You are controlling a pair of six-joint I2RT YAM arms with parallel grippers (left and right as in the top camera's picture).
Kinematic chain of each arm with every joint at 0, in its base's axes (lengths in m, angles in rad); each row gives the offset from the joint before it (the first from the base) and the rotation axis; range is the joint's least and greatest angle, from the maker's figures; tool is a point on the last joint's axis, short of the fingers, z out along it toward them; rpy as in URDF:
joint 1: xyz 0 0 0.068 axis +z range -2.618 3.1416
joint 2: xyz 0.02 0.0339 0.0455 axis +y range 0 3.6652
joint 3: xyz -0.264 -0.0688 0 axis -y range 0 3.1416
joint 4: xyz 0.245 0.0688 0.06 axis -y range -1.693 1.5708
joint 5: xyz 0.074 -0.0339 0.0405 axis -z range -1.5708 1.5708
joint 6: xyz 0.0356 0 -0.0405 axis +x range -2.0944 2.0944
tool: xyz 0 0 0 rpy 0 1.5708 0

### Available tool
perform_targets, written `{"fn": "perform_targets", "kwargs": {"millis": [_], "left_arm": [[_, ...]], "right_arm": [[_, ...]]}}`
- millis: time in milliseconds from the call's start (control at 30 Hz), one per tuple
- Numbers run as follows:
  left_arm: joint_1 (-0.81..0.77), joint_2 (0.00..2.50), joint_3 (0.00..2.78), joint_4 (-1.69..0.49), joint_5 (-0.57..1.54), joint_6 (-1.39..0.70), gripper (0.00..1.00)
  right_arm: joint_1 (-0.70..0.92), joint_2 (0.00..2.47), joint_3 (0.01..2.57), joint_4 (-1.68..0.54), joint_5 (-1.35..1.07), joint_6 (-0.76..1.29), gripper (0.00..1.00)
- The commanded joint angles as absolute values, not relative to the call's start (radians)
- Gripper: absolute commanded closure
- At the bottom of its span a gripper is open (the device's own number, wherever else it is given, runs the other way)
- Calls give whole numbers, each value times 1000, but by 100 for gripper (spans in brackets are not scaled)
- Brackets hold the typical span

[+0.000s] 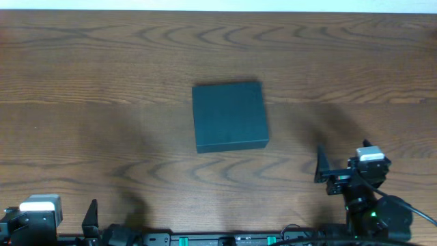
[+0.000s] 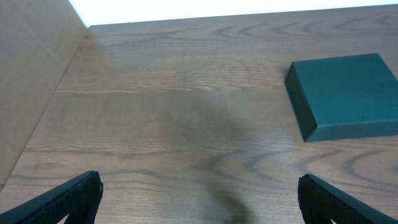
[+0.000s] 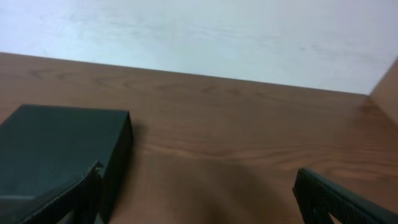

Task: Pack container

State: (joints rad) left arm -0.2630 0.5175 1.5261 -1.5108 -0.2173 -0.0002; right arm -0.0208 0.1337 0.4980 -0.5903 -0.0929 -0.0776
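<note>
The container (image 1: 229,116) is a dark teal-green square box with its lid shut, lying flat in the middle of the wooden table. It also shows at the right of the left wrist view (image 2: 345,94) and at the lower left of the right wrist view (image 3: 59,152). My left gripper (image 2: 199,198) is open and empty above bare table, well to the left of and nearer than the box. My right gripper (image 3: 198,200) is open and empty over bare wood, just right of the box's near corner. In the overhead view the right gripper (image 1: 334,172) sits to the box's lower right.
The wooden table (image 1: 102,82) spreads on all sides of the box. A pale wall lies beyond the far edge (image 3: 205,37). The arm bases and a black rail run along the near edge (image 1: 225,239).
</note>
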Motion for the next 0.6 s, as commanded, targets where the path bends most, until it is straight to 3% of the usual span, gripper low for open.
{"fn": "perform_targets", "kwargs": {"millis": [0, 567], "left_arm": [[-258, 515, 1526, -1510, -229, 2, 2], [-258, 515, 1526, -1510, -229, 2, 2]], "right_arm": [[-12, 83, 421, -575, -108, -83, 1], [-12, 15, 111, -377, -109, -83, 1]]}}
